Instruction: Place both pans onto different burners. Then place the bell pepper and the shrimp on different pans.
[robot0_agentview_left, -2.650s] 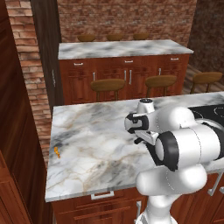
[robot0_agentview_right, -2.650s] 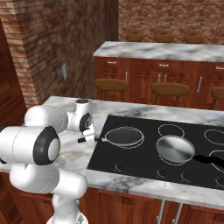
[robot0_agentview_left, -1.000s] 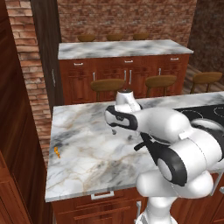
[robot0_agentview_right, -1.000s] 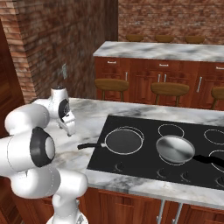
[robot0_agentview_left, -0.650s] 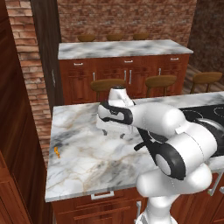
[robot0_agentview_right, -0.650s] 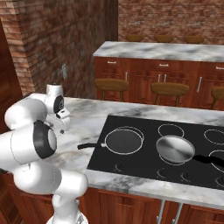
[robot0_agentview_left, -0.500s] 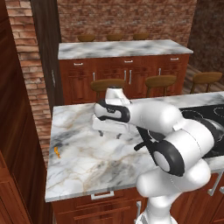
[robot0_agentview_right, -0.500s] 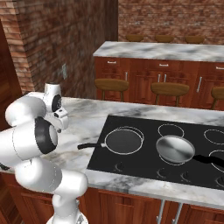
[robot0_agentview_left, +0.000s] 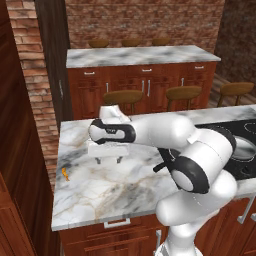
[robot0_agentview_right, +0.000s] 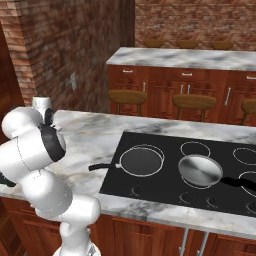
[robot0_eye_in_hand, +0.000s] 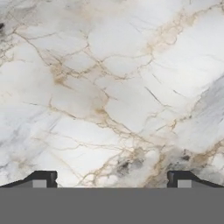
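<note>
- Left base view: the gripper (robot0_agentview_left: 109, 160) hangs over the marble counter (robot0_agentview_left: 125, 187) at left of centre, its fingers pointing down and standing wide apart with nothing between them. The shrimp (robot0_agentview_left: 65, 174) lies at the left edge of the counter, near the gripper but apart from it.
- Right base view: the black pan (robot0_agentview_right: 141, 160) sits on a burner at centre frame, its handle reaching left past the cooktop (robot0_agentview_right: 165, 192) edge. The steel pan (robot0_agentview_right: 200, 170) sits on the next burner to the right.
- Hand view: both dark fingertips (robot0_eye_in_hand: 43, 178) stand far apart at the bottom corners, above bare veined marble.
</note>
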